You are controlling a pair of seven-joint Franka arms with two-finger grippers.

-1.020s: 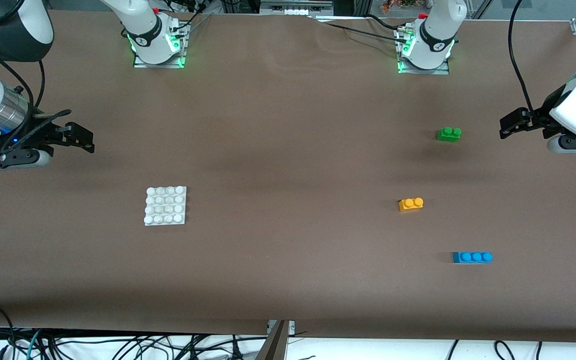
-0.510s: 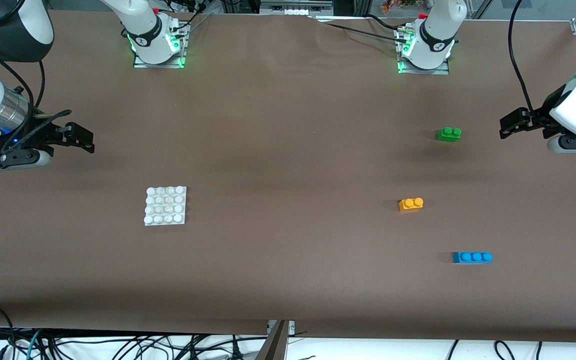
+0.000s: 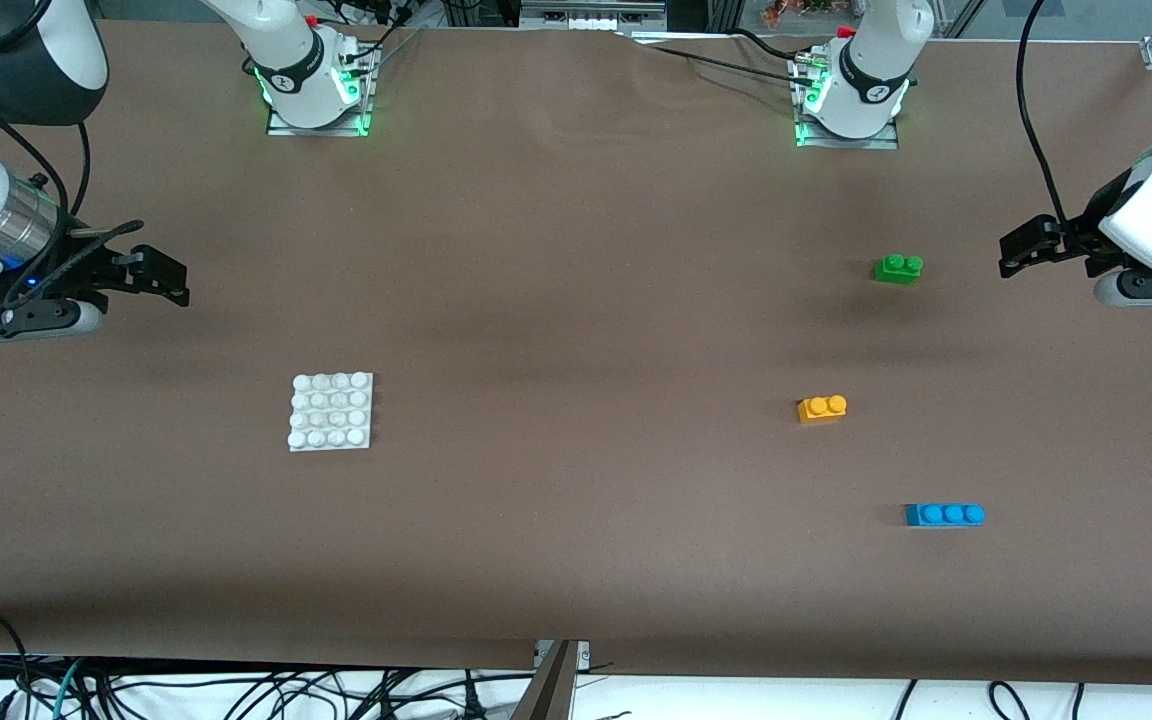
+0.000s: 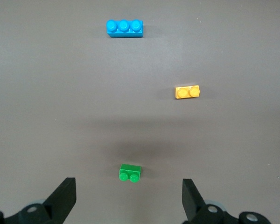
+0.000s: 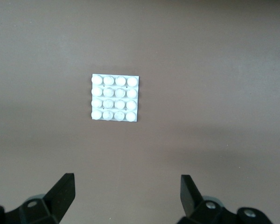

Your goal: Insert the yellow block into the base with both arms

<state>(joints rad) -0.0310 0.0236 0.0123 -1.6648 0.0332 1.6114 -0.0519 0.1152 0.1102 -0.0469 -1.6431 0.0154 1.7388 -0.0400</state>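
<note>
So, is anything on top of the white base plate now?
No. The white base plate carries only its own sixteen round studs; no brick sits on it. The yellow block lies apart, on the table toward the left arm's end. The plate's underside is hidden.

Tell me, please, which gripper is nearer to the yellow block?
The left. The left gripper hangs open over the left arm's end of the table, near the yellow block. The right gripper, open too, hangs over the right arm's end, much farther away.
</note>
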